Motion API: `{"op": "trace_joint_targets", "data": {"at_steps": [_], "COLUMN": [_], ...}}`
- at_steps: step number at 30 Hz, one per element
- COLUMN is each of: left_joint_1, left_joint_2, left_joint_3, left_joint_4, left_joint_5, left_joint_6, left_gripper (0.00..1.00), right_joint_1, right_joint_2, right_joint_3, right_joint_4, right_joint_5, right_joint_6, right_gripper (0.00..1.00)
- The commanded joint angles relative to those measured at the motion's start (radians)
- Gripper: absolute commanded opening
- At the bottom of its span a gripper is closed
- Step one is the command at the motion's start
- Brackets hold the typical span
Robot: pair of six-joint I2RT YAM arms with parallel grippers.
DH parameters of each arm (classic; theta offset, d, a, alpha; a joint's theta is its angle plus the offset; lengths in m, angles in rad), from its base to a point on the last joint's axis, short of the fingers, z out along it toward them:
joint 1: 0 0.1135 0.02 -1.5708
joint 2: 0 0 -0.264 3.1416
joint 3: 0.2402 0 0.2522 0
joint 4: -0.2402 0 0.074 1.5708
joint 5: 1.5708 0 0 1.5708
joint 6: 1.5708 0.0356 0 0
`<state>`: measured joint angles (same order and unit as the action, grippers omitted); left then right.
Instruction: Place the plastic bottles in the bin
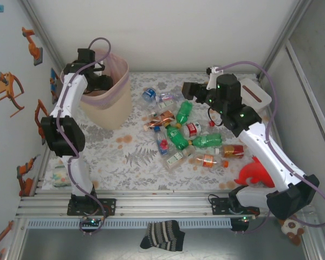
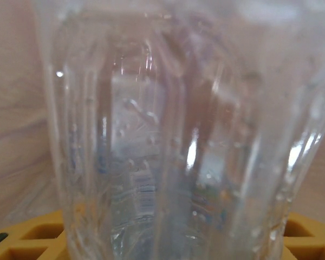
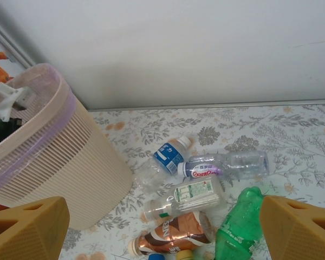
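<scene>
While left gripper [image 1: 100, 82] grips clear bottle [image 2: 173, 141] over bin [image 1: 111, 111], drop not yet made; right gripper [image 3: 162, 227] wide open, empty; dozen-odd bottles [image 1: 179, 138] left on bench [image 1: 135, 160], uncollected.

Clear bottle [image 3: 230, 164]: red lettering, read tentatively as "Ganten", is borne on its white label. Blue-labelled bottle [image 3: 168, 156]: white characters, not legible. White-and-green-labelled bottle [image 3: 192, 195]: fine print, too small to be read.
</scene>
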<state>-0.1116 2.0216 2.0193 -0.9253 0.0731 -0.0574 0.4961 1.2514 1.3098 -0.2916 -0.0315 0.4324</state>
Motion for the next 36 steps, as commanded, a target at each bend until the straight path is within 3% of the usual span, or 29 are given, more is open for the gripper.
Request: {"op": "trace_joint_targets", "data": {"at_steps": [1,12,25,36], "left_joint_1": [0.003,-0.003,-0.003,-0.003], "left_joint_2": [0.041,0.002,-0.155,-0.411], "left_joint_3": [0.065,0.132,0.173,-0.126], "left_joint_4": [-0.106,-0.154,-0.147,0.110], "left_joint_5": [0.085,0.134,0.215,0.343], "left_joint_6": [0.032,0.045,0.007,-0.090], "left_gripper": [0.58,0.83,0.83,0.82], "right_joint_1": [0.002,0.002,-0.013,-0.205], "right_joint_2": [-0.001,-0.001,0.008,0.010], "right_joint_3": [0.002,0.012,0.054,-0.036], "right_joint_4": [0.003,-0.012,-0.194,-0.417], "right_joint_5": [0.022,0.035,0.146,0.122], "right_joint_6": [-0.015,-0.016,-0.023,0.164], "right_gripper": [0.90,0.90,0.88,0.86]}}
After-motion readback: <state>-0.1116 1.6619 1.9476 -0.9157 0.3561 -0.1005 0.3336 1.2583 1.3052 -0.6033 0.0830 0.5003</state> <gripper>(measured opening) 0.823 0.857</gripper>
